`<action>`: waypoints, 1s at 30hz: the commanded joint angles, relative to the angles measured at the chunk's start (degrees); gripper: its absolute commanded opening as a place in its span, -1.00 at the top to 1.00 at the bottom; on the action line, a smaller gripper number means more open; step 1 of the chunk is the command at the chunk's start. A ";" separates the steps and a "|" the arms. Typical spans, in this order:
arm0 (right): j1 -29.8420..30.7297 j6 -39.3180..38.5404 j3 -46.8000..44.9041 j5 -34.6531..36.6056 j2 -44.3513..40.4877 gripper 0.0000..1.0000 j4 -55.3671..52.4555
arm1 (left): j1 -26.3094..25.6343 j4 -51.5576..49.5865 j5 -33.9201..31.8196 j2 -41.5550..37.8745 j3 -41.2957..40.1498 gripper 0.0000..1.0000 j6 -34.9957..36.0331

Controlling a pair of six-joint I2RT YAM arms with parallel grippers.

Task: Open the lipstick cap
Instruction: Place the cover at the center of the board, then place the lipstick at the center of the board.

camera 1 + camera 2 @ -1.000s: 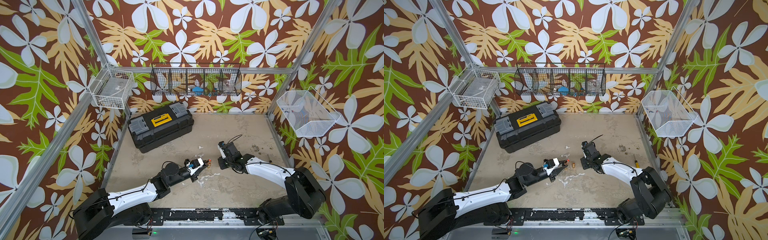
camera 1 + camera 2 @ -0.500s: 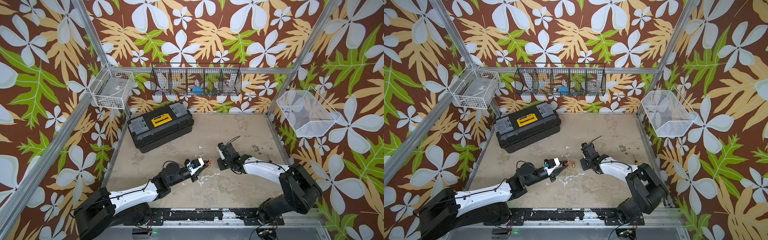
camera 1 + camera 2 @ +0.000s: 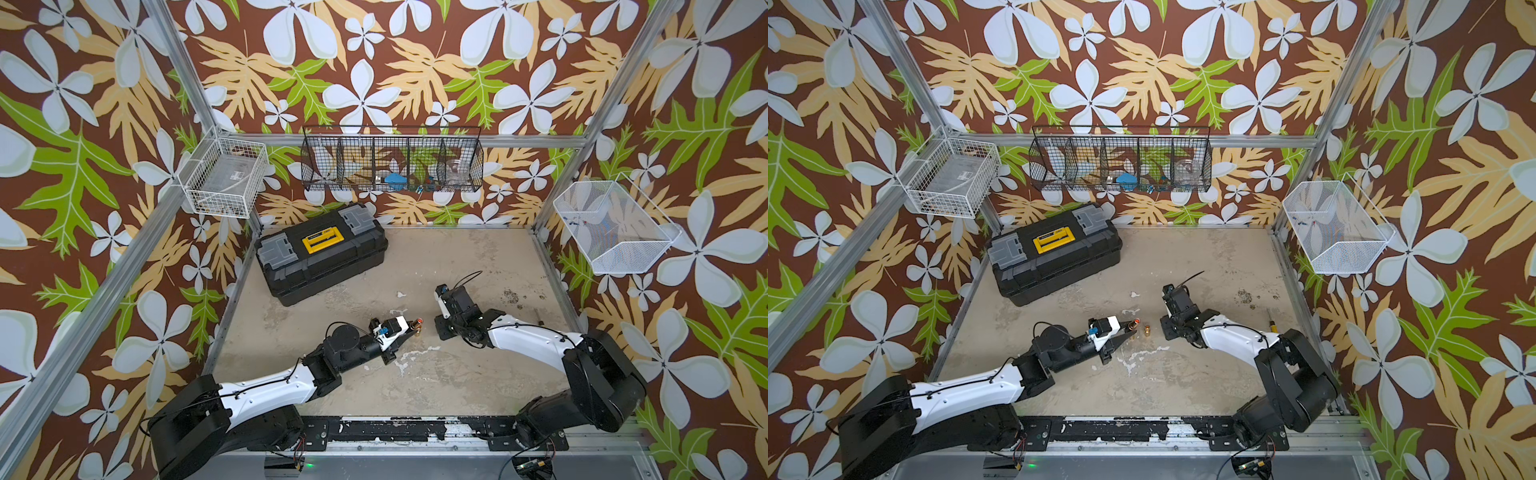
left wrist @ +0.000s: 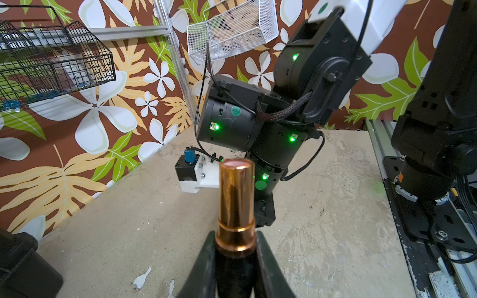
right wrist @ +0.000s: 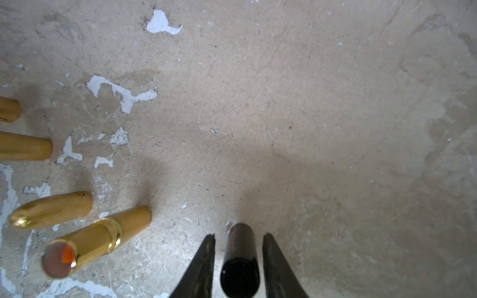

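Copper metal lipstick tube point(image 4: 236, 196) sits pinched in the left pincer point(image 4: 235, 233), in front of the black toolbox point(image 3: 324, 266); the right pincer point(image 5: 238, 236), spread around the black cylindrical cap point(image 5: 240, 247), should withdraw straight, not toppling it.

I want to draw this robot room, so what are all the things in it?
lipstick: one, copper with black base, held in the left gripper
cap: one, black, upright on the table inside the open right gripper, untouched
gold tubes: four in the right wrist view, on the table near the cap; one orange-tipped, two cut off by the edge
toolbox: one, black with yellow label, back left of the table
rack: one, black wire, back wall, small things inside
baskets: two, white wire, one on each side
table: one, beige, scuffed
arms: two, black and white, reaching in from the front
left gripper: one, black, shut on the lipstick
right gripper: one, black, open around the cap
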 commanded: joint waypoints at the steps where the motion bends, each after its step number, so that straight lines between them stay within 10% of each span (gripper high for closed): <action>1: 0.01 -0.03 0.54 -0.32 -1.83 0.30 -1.39 | 0.03 1.05 0.37 0.31 0.15 0.77 -0.53; 12: 0.01 -0.37 -3.36 -4.74 -24.11 0.27 3.83 | 0.00 3.24 1.37 1.91 0.24 0.77 -1.74; 19: 0.01 -5.87 -10.40 -20.41 -39.03 0.13 18.24 | 0.02 3.65 1.60 2.13 0.25 0.76 -1.78; 30: 0.99 -6.46 -15.32 -38.95 -41.81 0.08 30.92 | 0.00 3.96 1.77 1.87 0.07 0.76 -2.02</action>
